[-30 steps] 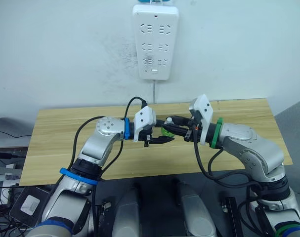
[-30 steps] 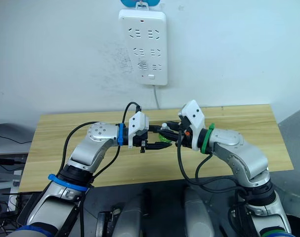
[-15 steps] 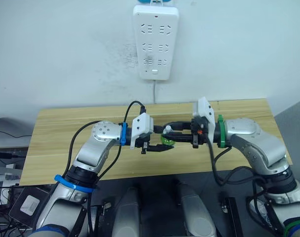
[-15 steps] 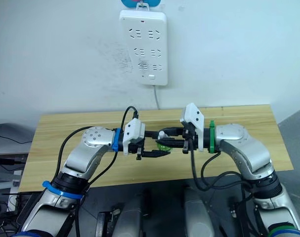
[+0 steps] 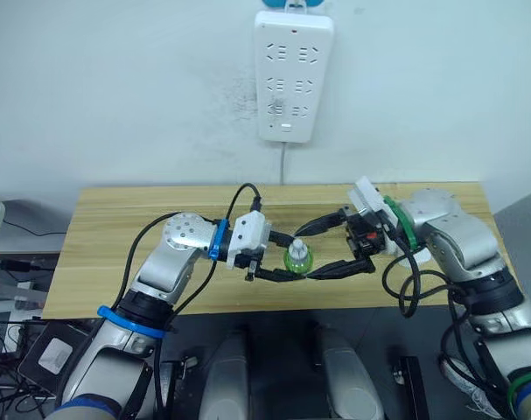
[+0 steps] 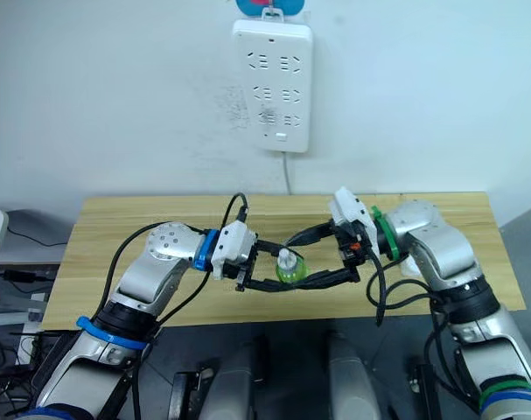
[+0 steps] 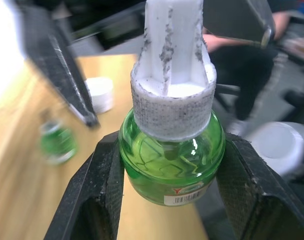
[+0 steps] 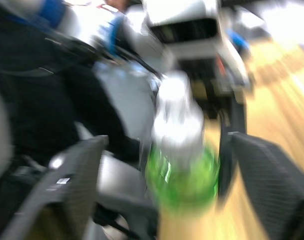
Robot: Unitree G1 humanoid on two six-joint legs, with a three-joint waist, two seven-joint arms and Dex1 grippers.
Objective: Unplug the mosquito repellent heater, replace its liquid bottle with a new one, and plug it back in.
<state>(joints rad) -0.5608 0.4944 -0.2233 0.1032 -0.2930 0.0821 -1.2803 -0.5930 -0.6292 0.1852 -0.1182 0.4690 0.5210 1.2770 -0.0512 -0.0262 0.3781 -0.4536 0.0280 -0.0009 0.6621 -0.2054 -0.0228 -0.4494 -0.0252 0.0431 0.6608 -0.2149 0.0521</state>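
Holding: my left gripper point(image 5: 278, 262) is clenched on the green liquid bottle point(image 5: 297, 259), 1 black finger on each side of its round belly, as the left wrist view shows; the white ribbed cap points up.
Step in hand: I judge this to be the bottle swap, with a bottle out of the heater and in my grasp; whether it is the old one or the new one, I cannot tell.
Right gripper: my right gripper point(image 5: 328, 248) is spread wide, 1 finger above and 1 below the bottle, touching nothing that I can see.
Heater: a small white rounded thing point(image 7: 100, 92) lies on the wooden table point(image 5: 116, 223) in the left wrist view and may be the mosquito repellent heater; I cannot be sure.
Second bottle: another small green bottle point(image 7: 57, 144) sits on the table near that white thing.
Power strip: the white power strip point(image 5: 293, 74) hangs on the wall above the table.
Arm pose: both forearms reach inward over the table's front edge, wrists facing each other, the bottle between them.
Next move: I judge it calls for closing my right gripper on the white cap again to twist it off, keeping the neck upright.
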